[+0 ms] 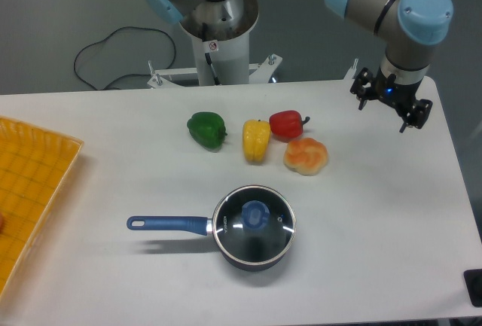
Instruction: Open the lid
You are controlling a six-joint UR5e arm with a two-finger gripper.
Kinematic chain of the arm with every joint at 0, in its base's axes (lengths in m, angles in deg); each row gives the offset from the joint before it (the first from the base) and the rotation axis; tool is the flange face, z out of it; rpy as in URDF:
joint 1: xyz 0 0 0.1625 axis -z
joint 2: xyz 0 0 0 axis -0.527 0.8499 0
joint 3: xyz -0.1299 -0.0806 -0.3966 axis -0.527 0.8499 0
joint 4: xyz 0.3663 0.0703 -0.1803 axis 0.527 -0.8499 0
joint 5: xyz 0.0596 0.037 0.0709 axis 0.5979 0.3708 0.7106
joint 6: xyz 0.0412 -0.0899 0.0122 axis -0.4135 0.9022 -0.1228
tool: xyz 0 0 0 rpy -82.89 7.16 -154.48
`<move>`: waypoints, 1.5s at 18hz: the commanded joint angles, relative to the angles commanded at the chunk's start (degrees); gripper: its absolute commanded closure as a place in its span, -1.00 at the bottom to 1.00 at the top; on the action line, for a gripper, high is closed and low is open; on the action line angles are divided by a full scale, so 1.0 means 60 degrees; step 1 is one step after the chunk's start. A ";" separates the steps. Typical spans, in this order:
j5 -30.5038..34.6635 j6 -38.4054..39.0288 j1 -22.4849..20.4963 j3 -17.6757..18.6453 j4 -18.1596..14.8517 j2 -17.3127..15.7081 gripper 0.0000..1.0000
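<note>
While seated on the saucepan (248,254) at front centre of table (113,183), lid (275,217) not yet lifted. Glass with metal rim: likely rigid, moderately heavy, breakable, slick on the dome. Best hold judged to be the blue knob (254,214) at centre, pinched from above; rim too flush to catch. Gripper (390,108) well apart at far right edge, hanging above the surface, fingers spread, holding nothing. Count: one lid, one saucepan with blue handle (167,223) pointing left, one green pepper (207,129), one yellow pepper (256,140), one red pepper (287,124), one orange-pale bread roll, one yellow tray (53,168) at left edge.
</note>
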 joint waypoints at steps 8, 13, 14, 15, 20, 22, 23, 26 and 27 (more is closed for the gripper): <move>-0.0176 -0.0015 0.0044 0.0160 -0.0103 -0.0117 -1.00; -0.0293 0.0422 -0.0014 0.0614 -0.0015 -0.0892 -1.00; -0.0278 0.0903 0.0000 0.0717 -0.0029 -0.1082 -1.00; -0.0293 0.1430 0.0029 0.0776 -0.0029 -0.1171 -1.00; -0.0293 0.2153 0.0702 0.1142 0.0029 -0.1465 -1.00; -0.0293 0.2168 0.0965 0.1361 0.0014 -0.1567 -1.00; -0.0278 0.2182 0.1083 0.1406 0.0015 -0.1582 -1.00; -0.0264 0.2197 0.1317 0.1421 0.0000 -0.1553 -1.00; -0.0249 0.2212 0.1420 0.1406 -0.0044 -0.1524 -1.00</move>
